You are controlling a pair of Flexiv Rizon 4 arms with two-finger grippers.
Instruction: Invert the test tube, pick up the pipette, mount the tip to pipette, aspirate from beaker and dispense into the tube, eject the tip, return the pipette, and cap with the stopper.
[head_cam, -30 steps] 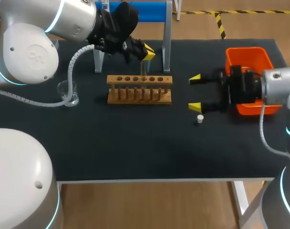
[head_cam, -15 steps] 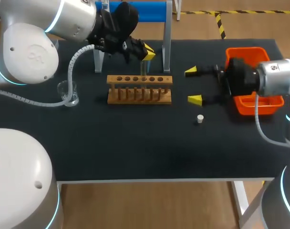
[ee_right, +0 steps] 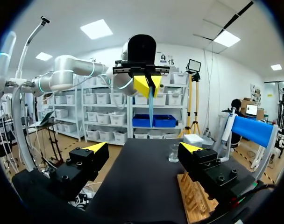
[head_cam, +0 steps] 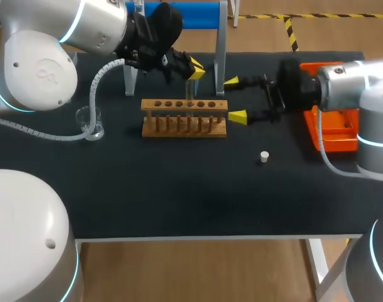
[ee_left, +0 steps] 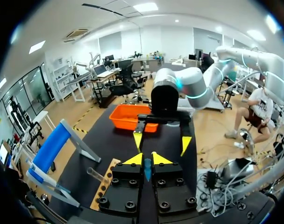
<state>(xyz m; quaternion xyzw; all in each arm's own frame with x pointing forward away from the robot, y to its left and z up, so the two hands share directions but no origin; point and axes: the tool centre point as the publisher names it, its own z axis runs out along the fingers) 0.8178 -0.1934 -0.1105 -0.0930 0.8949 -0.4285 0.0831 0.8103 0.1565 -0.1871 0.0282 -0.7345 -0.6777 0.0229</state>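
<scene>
- The left gripper (head_cam: 193,69) is clamped on a thin, pointed blue thing; the clear glass test tube (head_cam: 189,88) stands upright in the wooden tube rack (head_cam: 184,117) near the black worktop's (head_cam: 179,195) far edge.
- The right gripper (head_cam: 233,98) has its fingers apart, just beside the rack's right end.
- The small white stopper (head_cam: 264,156) lies toward the right edge.
- The clear glass beaker (head_cam: 89,123) stands toward the left edge.

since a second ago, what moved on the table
The right gripper, open, swung from beside the orange bin across to the wooden rack, near the left gripper. The left gripper stayed shut on the thin blue thing above the rack; stopper and beaker did not move.
</scene>
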